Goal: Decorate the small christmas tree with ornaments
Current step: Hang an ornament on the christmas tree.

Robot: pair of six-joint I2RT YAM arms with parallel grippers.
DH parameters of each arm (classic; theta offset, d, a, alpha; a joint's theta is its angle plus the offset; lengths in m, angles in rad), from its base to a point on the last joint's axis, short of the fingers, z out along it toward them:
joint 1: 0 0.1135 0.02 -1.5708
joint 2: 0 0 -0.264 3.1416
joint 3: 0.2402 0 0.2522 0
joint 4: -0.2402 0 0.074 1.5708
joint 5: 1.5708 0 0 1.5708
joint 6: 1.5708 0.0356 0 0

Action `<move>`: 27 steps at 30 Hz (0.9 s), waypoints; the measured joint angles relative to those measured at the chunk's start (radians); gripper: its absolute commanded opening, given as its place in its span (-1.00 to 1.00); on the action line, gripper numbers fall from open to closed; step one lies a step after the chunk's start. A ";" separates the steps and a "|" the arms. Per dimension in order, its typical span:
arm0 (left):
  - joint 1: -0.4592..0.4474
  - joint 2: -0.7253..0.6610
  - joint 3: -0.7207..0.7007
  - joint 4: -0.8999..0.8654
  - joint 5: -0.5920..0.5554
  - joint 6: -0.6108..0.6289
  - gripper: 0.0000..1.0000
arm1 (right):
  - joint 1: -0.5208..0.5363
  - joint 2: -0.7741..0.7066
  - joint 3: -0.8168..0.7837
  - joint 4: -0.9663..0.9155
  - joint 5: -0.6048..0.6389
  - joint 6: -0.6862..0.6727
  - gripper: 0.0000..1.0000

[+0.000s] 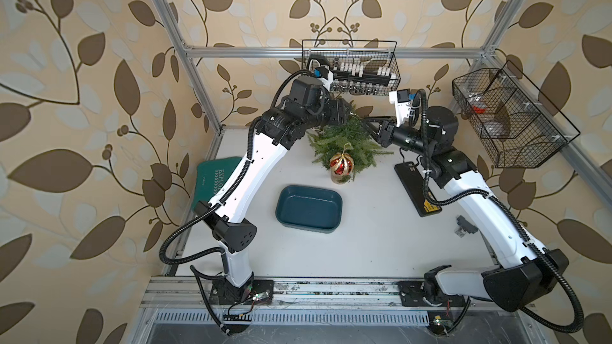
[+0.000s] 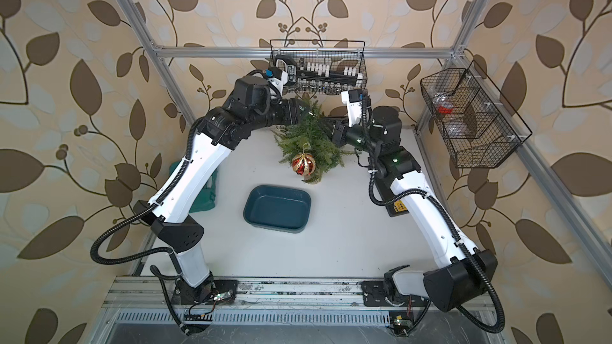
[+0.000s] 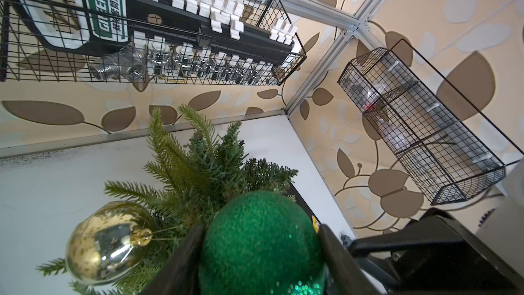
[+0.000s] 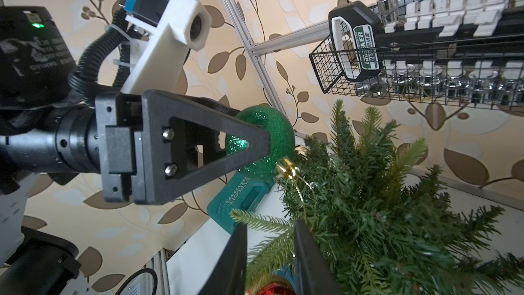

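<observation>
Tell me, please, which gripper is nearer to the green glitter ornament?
Left. The left gripper clamps the green glitter ornament between its jaws; the right gripper, apart from it, is at the small christmas tree.

The small christmas tree (image 1: 347, 140) is dark green, with a few lighter yellow-green twigs. The striped bauble (image 1: 341, 163) has red and gold bands. The gold bauble (image 3: 105, 242) is mirror-shiny and speckled. The green glitter bauble (image 3: 261, 239) is a sparkling deep green with a gold cap. The tray (image 1: 308, 210) is dark teal, the surface (image 1: 364, 249) is white, and the wallpaper (image 1: 82, 94) is beige with brown leaves.
</observation>
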 measured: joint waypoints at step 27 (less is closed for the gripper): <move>0.033 0.008 0.000 0.018 -0.002 -0.019 0.12 | 0.000 0.129 0.107 -0.007 0.036 -0.008 -0.79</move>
